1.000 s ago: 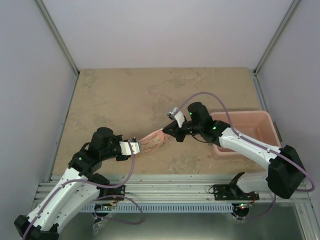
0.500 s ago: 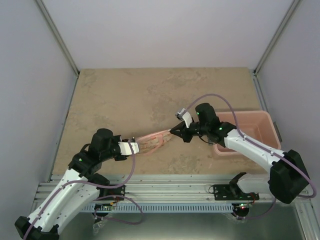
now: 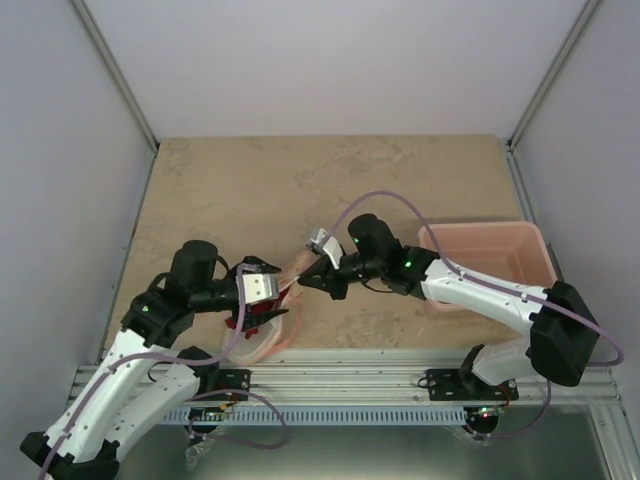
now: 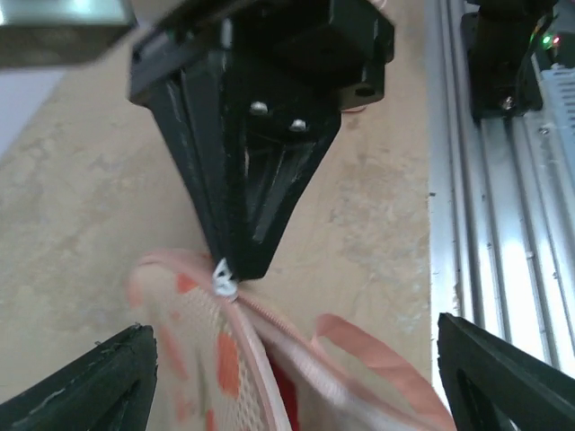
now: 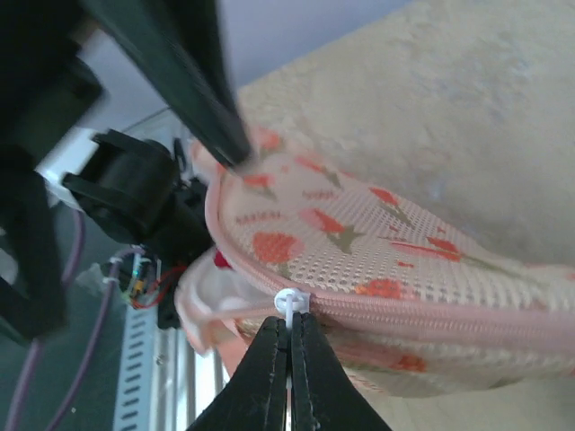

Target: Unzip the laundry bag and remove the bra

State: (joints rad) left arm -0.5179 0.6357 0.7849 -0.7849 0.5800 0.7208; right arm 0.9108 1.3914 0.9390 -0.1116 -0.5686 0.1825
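Observation:
The laundry bag (image 3: 272,340) lies near the table's front edge, part unzipped, its cream mesh lid with orange print (image 5: 359,238) lifted. The dark red bra (image 3: 260,314) shows in the gap (image 4: 289,395). My right gripper (image 3: 306,279) is shut on the white zip pull (image 5: 292,302), which sits at its tip (image 4: 224,283) on the bag's pink zip rim. My left gripper (image 3: 267,300) stands wide open around the bag's near end; its fingers (image 4: 99,386) sit either side of the bag without gripping it.
A pink rectangular tub (image 3: 490,262) stands at the right, behind the right arm. The metal rail (image 3: 350,372) runs along the near table edge, close to the bag. Walls close in the left, right and back.
My left gripper has opened and let go of the bag. The right gripper has dragged the zip pull to the left. The bag has gaped open and the red bra now shows.

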